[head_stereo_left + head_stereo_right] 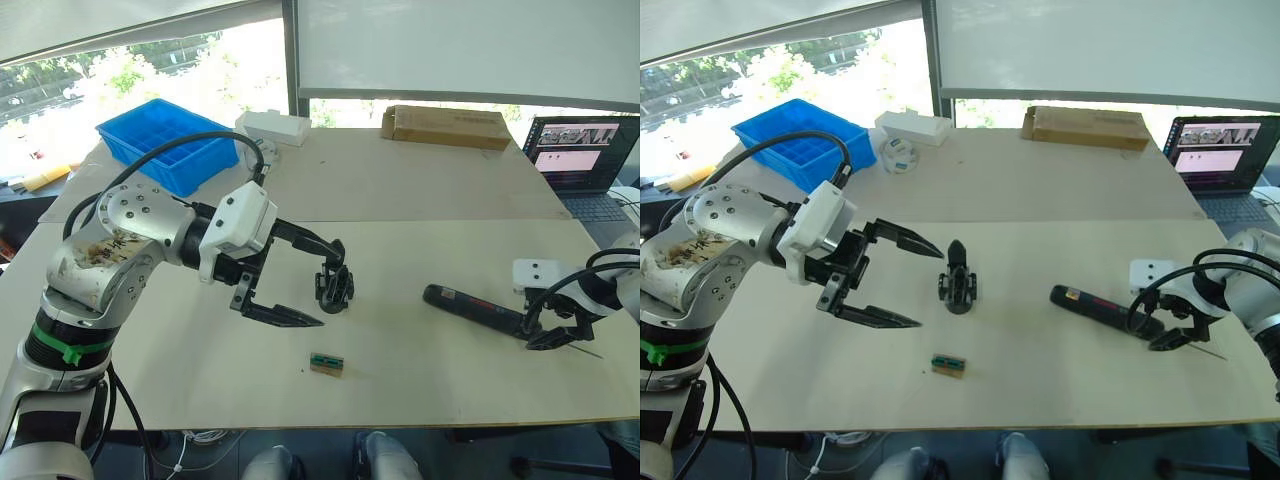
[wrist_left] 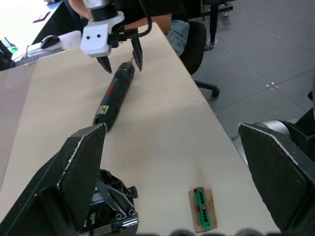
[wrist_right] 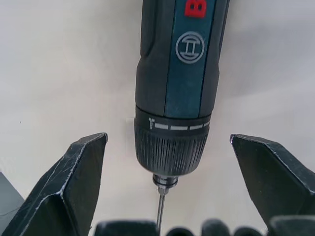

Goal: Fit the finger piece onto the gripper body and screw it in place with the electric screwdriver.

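Gripper body (image 1: 958, 280), a small black assembly with a squat base and one pointed finger rising from its blocky top, standing upright near the middle of the worktop (image 1: 1040, 200), clear of all edges. Left gripper (image 1: 898, 281) held just beside it on the side toward the worktop's left edge, fingers spread wide apart and clamped on nothing; in the left wrist view the assembly sits close by the inner face of one finger (image 2: 74, 172), and contact cannot be judged. Electric screwdriver (image 1: 1103, 310), a long black cylinder with a red-and-white label, lying flat toward the right edge of the worktop, well apart from the gripper body, with its thin metal bit pointing toward the right edge. Right gripper (image 3: 167, 191) placed at the bit end, its two fingers parted on either side of the ribbed collar and touching neither side of it; the bit runs down between them. Small brown-and-green block (image 1: 948, 364) lying flat near the front edge, between the gripper body and that edge. Blue compartment tray (image 1: 805, 142) at the far left corner, with a white box (image 1: 914, 127) just beside it toward the middle and a small round white item (image 1: 899, 155) in front of that box. Brown cardboard box (image 1: 1085, 126) along the far edge, right of centre. Open laptop (image 1: 1220, 155) beyond the right far corner.
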You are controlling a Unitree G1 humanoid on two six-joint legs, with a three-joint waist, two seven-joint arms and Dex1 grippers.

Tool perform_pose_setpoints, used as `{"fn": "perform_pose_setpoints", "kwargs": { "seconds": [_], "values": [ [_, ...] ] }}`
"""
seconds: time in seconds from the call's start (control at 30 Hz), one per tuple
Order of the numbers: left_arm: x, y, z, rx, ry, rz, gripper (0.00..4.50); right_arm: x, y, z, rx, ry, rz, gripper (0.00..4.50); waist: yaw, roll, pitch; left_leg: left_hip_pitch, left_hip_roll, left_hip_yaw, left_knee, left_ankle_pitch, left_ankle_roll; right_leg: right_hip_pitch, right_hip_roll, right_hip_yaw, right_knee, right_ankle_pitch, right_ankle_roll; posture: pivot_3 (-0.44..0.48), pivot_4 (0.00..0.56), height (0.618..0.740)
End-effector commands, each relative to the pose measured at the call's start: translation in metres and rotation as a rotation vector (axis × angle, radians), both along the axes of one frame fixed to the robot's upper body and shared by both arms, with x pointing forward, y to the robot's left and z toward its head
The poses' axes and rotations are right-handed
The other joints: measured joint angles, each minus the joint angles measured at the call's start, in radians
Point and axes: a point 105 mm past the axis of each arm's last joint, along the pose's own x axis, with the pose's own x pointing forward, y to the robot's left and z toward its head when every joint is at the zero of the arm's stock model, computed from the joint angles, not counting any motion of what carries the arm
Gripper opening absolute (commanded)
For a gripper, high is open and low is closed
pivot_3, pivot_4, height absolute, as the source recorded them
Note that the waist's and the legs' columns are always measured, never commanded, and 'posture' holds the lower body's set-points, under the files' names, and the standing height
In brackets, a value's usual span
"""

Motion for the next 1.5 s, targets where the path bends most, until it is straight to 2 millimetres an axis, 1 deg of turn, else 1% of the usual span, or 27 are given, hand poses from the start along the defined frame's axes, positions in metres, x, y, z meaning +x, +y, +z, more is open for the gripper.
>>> {"fn": "perform_pose_setpoints", "kwargs": {
  "seconds": [0.03, 0.2, 0.4, 0.5, 0.67, 1.0, 1.03, 1.07, 1.17, 1.23, 1.27, 1.33, 1.37, 1.43, 1.5],
  "values": [
    [-0.005, -0.001, 0.003, 0.003, -0.059, -0.020, 4.50, 0.003, -0.001, -0.005, -0.019, 0.008, -0.034, 4.46, 0.000, 0.000, 0.000, 0.000, 0.000, 0.000, 0.001, 0.000, 0.000, 0.000, 0.000, 0.000, 0.000, 0.000, 0.000, 0.000, 0.150, 0.738],
    [-0.005, -0.001, 0.002, 0.003, -0.056, -0.018, 4.50, 0.007, -0.002, -0.015, -0.049, 0.028, -0.041, 4.46, 0.001, 0.000, 0.000, 0.000, 0.000, 0.000, 0.002, 0.000, 0.000, 0.000, 0.000, 0.000, 0.001, 0.000, 0.000, 0.000, 0.150, 0.738],
    [-0.005, -0.002, 0.001, -0.003, -0.051, -0.015, 4.50, 0.014, 0.011, -0.019, -0.046, 0.050, -0.041, 4.46, -0.004, -0.001, 0.000, 0.000, 0.000, 0.000, 0.005, 0.000, 0.000, 0.001, 0.000, 0.001, 0.004, 0.000, 0.000, 0.000, 0.150, 0.738],
    [-0.005, -0.002, 0.001, -0.003, -0.049, -0.014, 4.50, 0.015, 0.021, -0.017, 0.008, 0.075, -0.084, 4.46, -0.006, -0.001, 0.000, 0.000, 0.001, 0.000, 0.008, 0.000, 0.000, 0.001, 0.000, 0.001, 0.007, 0.000, 0.000, 0.000, 0.150, 0.738],
    [-0.004, -0.001, 0.000, -0.004, -0.050, -0.011, 4.50, 0.013, 0.031, -0.013, 0.063, 0.104, -0.140, 4.46, -0.006, -0.001, 0.000, 0.000, 0.001, 0.000, 0.009, 0.000, 0.000, 0.000, 0.000, 0.002, 0.009, -0.001, 0.000, 0.000, 0.150, 0.738],
    [-0.002, -0.002, 0.000, -0.010, -0.049, -0.012, 4.50, 0.017, 0.037, -0.010, 0.041, 0.087, -0.097, 4.46, -0.005, -0.001, 0.000, 0.000, 0.001, 0.000, 0.009, 0.000, 0.000, 0.000, 0.000, 0.002, 0.009, 0.000, -0.001, 0.000, 0.150, 0.738],
    [-0.002, -0.002, 0.000, -0.009, -0.051, -0.011, 4.50, 0.018, 0.039, -0.011, 0.040, 0.080, -0.080, 3.96, -0.005, -0.001, 0.000, 0.000, 0.001, 0.000, 0.009, 0.000, 0.000, 0.000, 0.000, 0.002, 0.009, 0.000, -0.001, 0.000, 0.150, 0.738],
    [-0.001, -0.002, -0.001, -0.006, -0.053, -0.010, 4.50, 0.018, 0.040, -0.012, 0.044, 0.077, -0.070, 3.79, -0.005, -0.001, 0.000, 0.000, 0.001, 0.000, 0.009, 0.000, 0.000, 0.000, 0.000, 0.002, 0.009, 0.000, -0.001, 0.000, 0.150, 0.738],
    [-0.001, -0.002, -0.003, 0.001, -0.055, -0.008, 4.50, 0.019, 0.040, -0.014, 0.029, 0.059, -0.023, 2.66, -0.005, -0.001, 0.000, 0.000, 0.001, 0.000, 0.009, 0.000, 0.000, 0.000, 0.000, 0.002, 0.009, 0.000, -0.001, 0.000, 0.150, 0.738],
    [-0.001, -0.001, -0.005, 0.009, -0.055, -0.005, 4.50, 0.021, 0.038, -0.013, 0.016, 0.026, 0.013, 1.99, -0.004, -0.001, 0.000, 0.000, 0.001, 0.000, 0.010, 0.000, 0.000, 0.000, 0.000, 0.001, 0.009, 0.000, -0.001, 0.000, 0.150, 0.738],
    [-0.001, -0.001, -0.008, 0.017, -0.053, -0.001, 4.50, 0.022, 0.038, -0.008, 0.017, -0.005, 0.039, 1.92, -0.005, -0.001, 0.000, 0.000, 0.001, 0.000, 0.010, 0.000, 0.000, 0.000, 0.000, 0.001, 0.009, 0.000, -0.001, 0.000, 0.150, 0.738],
    [0.000, 0.002, -0.015, 0.034, -0.034, 0.014, 4.50, 0.025, 0.038, 0.004, -0.006, -0.098, 0.151, 1.92, -0.005, -0.001, 0.000, 0.000, 0.001, 0.000, 0.010, 0.000, 0.000, 0.000, 0.000, 0.002, 0.009, 0.000, -0.001, 0.000, 0.150, 0.738],
    [0.000, 0.003, -0.019, 0.041, -0.022, 0.021, 4.50, 0.024, 0.042, 0.010, 0.002, -0.137, 0.234, 1.92, -0.005, -0.001, 0.000, 0.000, 0.001, 0.000, 0.009, 0.000, 0.000, 0.000, 0.000, 0.002, 0.009, -0.001, -0.001, 0.000, 0.150, 0.738],
    [0.000, 0.005, -0.028, 0.049, 0.009, 0.034, 4.50, 0.019, 0.051, 0.019, 0.082, -0.199, 0.271, 1.92, -0.004, 0.000, 0.000, 0.000, 0.001, 0.000, 0.009, 0.000, 0.000, 0.000, 0.000, 0.002, 0.010, -0.001, -0.001, 0.000, 0.150, 0.738],
    [-0.003, 0.007, -0.040, 0.062, 0.044, 0.043, 4.50, 0.011, 0.072, 0.032, 0.239, -0.255, 0.282, 1.92, -0.004, 0.000, 0.000, 0.000, 0.001, 0.000, 0.009, 0.000, 0.000, -0.001, 0.000, 0.002, 0.010, -0.001, -0.001, 0.000, 0.150, 0.738]
  ]
}}
